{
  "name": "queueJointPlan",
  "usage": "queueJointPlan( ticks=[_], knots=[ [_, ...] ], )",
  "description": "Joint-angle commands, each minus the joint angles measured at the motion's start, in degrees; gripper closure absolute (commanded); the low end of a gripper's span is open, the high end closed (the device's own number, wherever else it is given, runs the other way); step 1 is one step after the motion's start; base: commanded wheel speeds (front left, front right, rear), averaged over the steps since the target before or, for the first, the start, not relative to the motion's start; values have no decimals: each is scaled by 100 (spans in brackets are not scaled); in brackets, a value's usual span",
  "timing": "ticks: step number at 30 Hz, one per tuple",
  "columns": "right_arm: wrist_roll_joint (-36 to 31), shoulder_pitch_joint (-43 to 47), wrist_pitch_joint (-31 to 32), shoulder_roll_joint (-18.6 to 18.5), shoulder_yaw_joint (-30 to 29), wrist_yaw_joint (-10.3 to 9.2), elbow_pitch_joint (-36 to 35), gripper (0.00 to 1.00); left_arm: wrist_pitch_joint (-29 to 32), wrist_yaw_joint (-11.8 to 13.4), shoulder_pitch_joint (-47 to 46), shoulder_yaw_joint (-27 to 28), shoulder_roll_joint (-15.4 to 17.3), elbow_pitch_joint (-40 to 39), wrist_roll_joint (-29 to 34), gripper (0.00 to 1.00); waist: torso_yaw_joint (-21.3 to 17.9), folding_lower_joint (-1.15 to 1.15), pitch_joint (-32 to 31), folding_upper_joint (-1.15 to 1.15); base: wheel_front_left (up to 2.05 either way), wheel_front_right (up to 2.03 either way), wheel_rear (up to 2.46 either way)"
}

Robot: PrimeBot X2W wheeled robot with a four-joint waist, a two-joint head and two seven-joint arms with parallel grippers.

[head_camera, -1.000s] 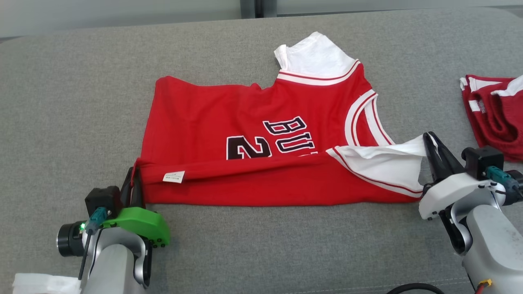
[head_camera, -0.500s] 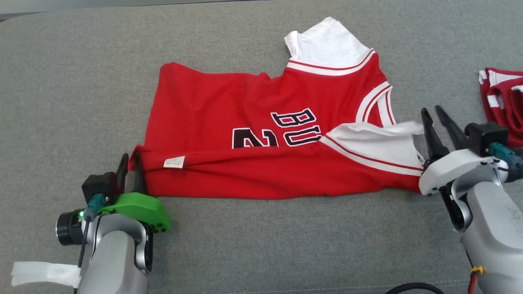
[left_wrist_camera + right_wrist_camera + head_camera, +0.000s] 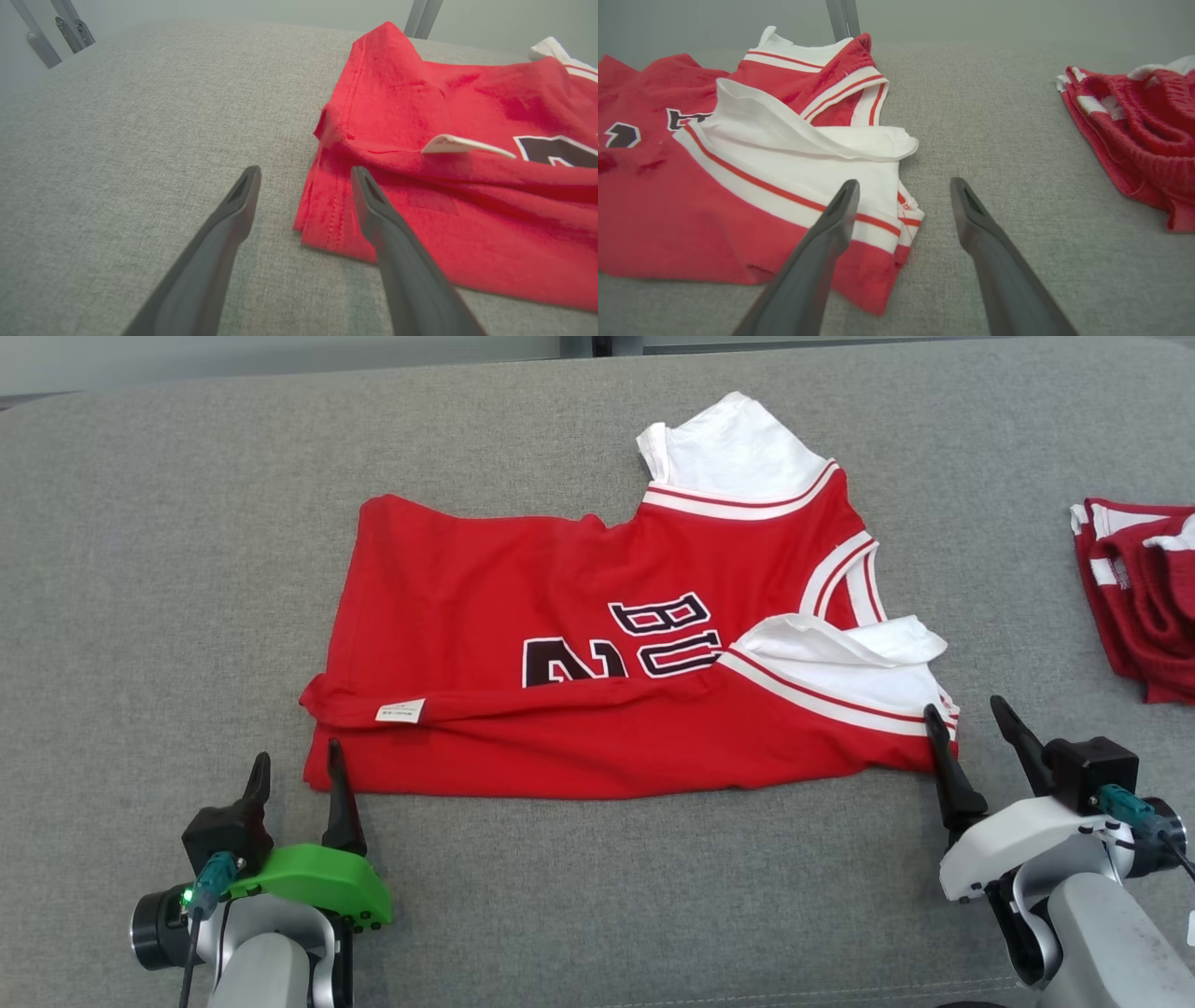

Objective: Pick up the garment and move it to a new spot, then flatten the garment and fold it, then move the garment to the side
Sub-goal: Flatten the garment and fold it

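Observation:
The garment (image 3: 597, 644), a red jersey with white trim and black lettering, lies flat on the grey cushioned surface (image 3: 597, 896). Its near long edge is folded up over the body, with a white label (image 3: 400, 711) showing. A white sleeve panel (image 3: 840, 653) lies folded over the right end. My left gripper (image 3: 297, 756) is open just off the garment's near left corner (image 3: 327, 224), holding nothing (image 3: 304, 171). My right gripper (image 3: 964, 707) is open at the near right corner (image 3: 887, 280), its left finger over the cloth edge, and it grips nothing (image 3: 904, 183).
A second red-and-white garment (image 3: 1139, 597) lies bunched at the right edge of the surface, apart from the jersey (image 3: 1134, 130). Bare grey surface runs in front of and to the left of the jersey. Metal posts (image 3: 56, 28) stand beyond the far edge.
Both grippers went from shut on the garment's near corners to open and drew back toward me. The freed white sleeve dropped onto the jersey. The head camera shifted slightly.

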Motion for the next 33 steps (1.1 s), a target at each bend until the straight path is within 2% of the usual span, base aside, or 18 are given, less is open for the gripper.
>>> queueJointPlan(
  ticks=[1,5,13,15,16,23,33],
  knots=[
    [64,61,-14,8,24,-10,69,0,6,29,43,3,34,-43,-1,0,-4,0,21,0,0,0,0],
    [166,-18,-14,21,32,-10,321,0,6,35,69,-60,33,-38,-24,0,50,0,44,0,0,0,0],
    [590,-268,22,36,581,-5,1264,0,6,19,-18,-147,32,-78,-26,0,210,0,29,0,0,0,0],
    [731,-301,26,19,734,-4,1355,80,6,25,-9,-144,32,-84,-26,0,221,0,21,0,0,0,0],
    [791,-321,27,0,803,-4,1375,100,6,29,2,-140,32,-83,-31,0,220,0,21,0,0,0,0],
    [1021,-371,18,-282,833,-17,1248,100,6,-16,-9,-176,31,-60,-107,0,166,0,25,0,0,0,0],
    [969,-425,-3,-321,683,-15,924,100,6,-251,-266,-262,32,303,-214,0,57,0,103,0,0,0,0]
  ],
)
